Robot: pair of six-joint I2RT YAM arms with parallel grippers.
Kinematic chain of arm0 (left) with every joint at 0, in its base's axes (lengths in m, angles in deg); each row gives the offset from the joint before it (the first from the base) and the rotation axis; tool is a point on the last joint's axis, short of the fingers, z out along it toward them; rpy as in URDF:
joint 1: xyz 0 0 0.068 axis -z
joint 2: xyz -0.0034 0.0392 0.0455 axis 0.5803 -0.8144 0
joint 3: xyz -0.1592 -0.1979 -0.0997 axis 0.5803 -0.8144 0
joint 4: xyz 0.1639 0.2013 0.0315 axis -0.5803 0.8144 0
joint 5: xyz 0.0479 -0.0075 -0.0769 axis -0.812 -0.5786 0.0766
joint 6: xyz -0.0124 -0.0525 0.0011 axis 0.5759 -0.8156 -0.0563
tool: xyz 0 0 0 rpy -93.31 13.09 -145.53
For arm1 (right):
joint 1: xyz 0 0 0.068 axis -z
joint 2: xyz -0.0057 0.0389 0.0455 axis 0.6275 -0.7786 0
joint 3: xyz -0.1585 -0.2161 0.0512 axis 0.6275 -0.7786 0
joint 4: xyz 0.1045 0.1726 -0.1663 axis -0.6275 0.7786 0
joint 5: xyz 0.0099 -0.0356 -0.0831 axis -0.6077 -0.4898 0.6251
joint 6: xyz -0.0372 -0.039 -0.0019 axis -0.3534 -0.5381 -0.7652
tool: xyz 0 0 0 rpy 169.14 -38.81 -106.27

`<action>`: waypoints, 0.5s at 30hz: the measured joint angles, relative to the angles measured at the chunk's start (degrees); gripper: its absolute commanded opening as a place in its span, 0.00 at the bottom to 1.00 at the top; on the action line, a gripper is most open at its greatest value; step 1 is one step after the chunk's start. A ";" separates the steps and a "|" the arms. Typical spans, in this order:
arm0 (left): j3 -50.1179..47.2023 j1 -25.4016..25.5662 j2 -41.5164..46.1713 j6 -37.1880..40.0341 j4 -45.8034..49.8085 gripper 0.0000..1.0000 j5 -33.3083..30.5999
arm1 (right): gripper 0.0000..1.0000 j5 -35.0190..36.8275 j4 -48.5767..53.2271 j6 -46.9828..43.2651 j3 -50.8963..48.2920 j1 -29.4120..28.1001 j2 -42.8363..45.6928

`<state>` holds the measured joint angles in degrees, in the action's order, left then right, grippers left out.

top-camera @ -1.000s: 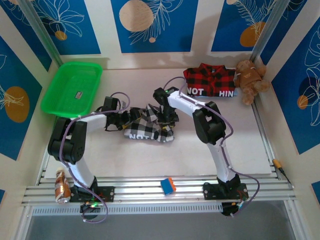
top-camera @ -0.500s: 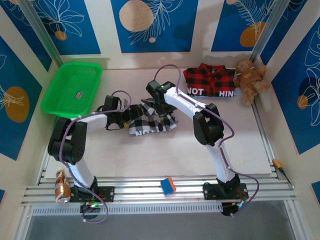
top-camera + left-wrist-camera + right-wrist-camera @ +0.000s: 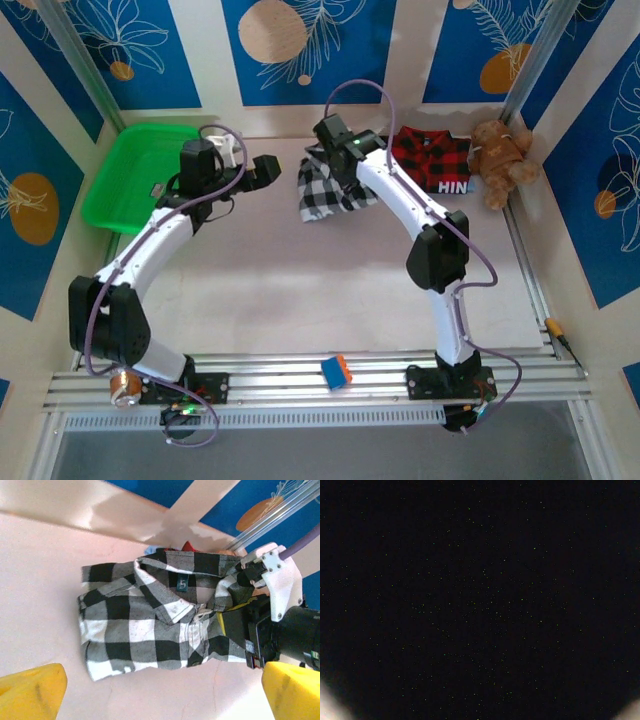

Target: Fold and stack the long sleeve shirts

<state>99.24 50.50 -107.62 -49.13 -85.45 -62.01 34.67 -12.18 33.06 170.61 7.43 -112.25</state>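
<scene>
The black-and-white checked shirt (image 3: 325, 187) is a folded bundle at the back middle of the table, collar showing in the left wrist view (image 3: 150, 625). My right gripper (image 3: 336, 160) is shut on its edge (image 3: 232, 622); cloth against the lens leaves the right wrist view dark. The red-and-black plaid shirt (image 3: 436, 163) with white letters lies folded at the back right, just beyond the checked one. My left gripper (image 3: 262, 170) is open and empty a little left of the checked shirt, its yellow fingertips (image 3: 30, 690) wide apart.
A green basket (image 3: 140, 178) stands at the back left beside the left arm. A brown teddy bear (image 3: 500, 158) sits in the back right corner. A blue and orange block (image 3: 337, 371) and a can (image 3: 122, 385) lie on the front rail.
My right gripper has carried the checked shirt from the table's middle to the back, next to the plaid shirt. My left gripper has let go of it and swung back toward the basket.
</scene>
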 measured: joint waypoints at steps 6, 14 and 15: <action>0.74 0.00 0.85 0.72 2.19 1.00 -1.73 | 0.00 1.57 -1.95 -4.28 3.82 2.82 0.02; 0.74 -0.20 3.26 1.70 4.66 1.00 -3.91 | 0.00 2.19 -3.65 -9.86 6.78 5.29 0.02; 0.74 -0.24 3.50 1.84 4.81 1.00 -4.02 | 0.00 2.16 -3.67 -10.32 7.30 5.64 0.02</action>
<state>99.99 50.26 -104.12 -47.29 -80.64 -66.03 36.83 -15.85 22.75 177.91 13.07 -112.23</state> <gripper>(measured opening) 0.998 0.090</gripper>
